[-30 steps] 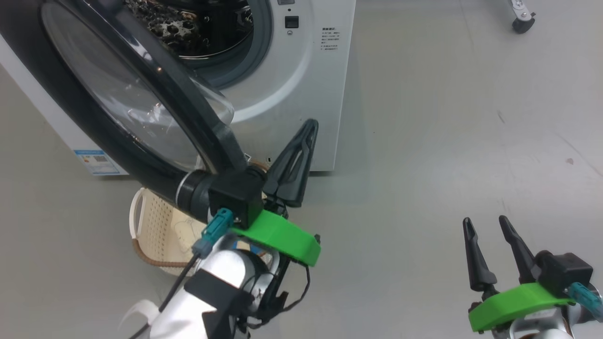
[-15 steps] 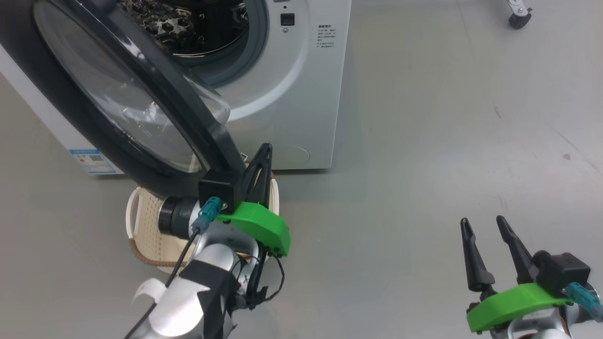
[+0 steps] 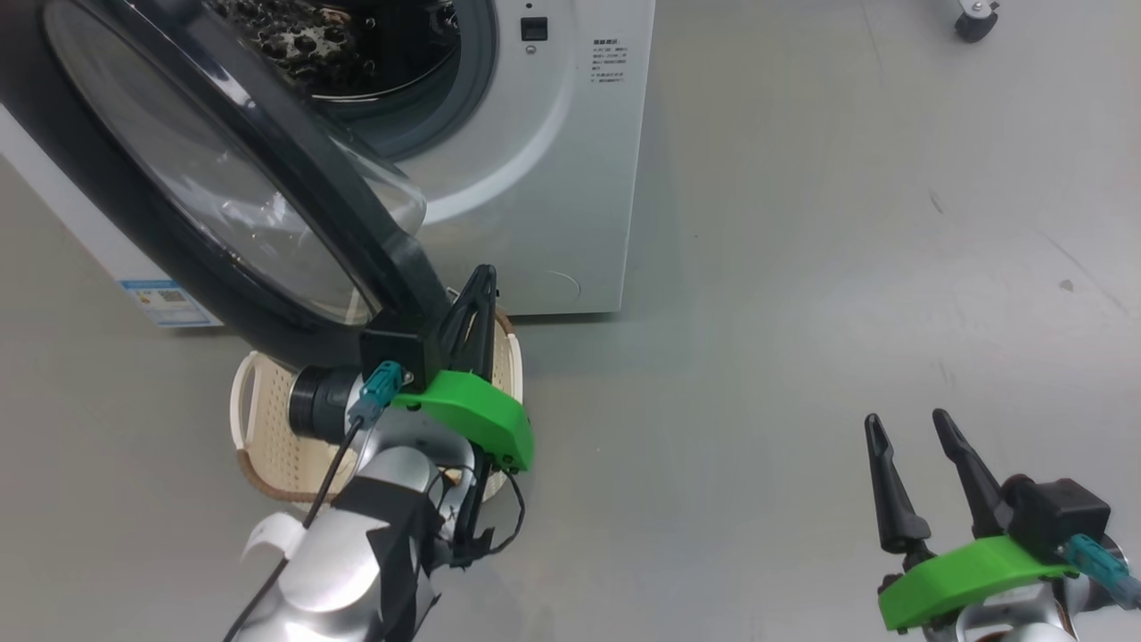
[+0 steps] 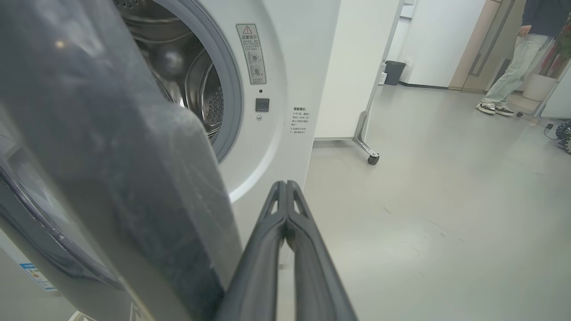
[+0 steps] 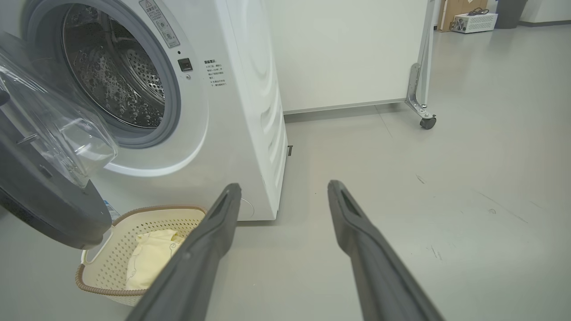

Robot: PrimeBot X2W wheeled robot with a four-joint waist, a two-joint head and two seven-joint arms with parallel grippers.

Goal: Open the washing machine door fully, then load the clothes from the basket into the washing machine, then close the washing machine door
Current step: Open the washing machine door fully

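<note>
Head view: washing machine door [image 3: 357, 232] stood wide open (step 1 seemingly done), left gripper [image 3: 481, 276] pressed together beside its rim, right gripper [image 3: 905, 423] spread apart; clothes [image 5: 151, 254] lay unloaded in the near-left basket [image 5: 147, 208].

The basket [image 5: 113, 255] (clothes [image 5: 151, 256] inside) sits before the machine [image 5: 250, 89] — under its door [image 5: 44, 203].

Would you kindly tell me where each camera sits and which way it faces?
Head view: on the head, looking down at the floor before the washing machine; left gripper, fingers together, beside the washing machine door; right gripper, fingers apart.
Left wrist view: on the left wrist, looking along its shut fingers at the machine front, a person beyond.
Right wrist view: on the right wrist, facing the drum and basket of clothes; own fingers show.
Shared: both wrist views show the drum.
</note>
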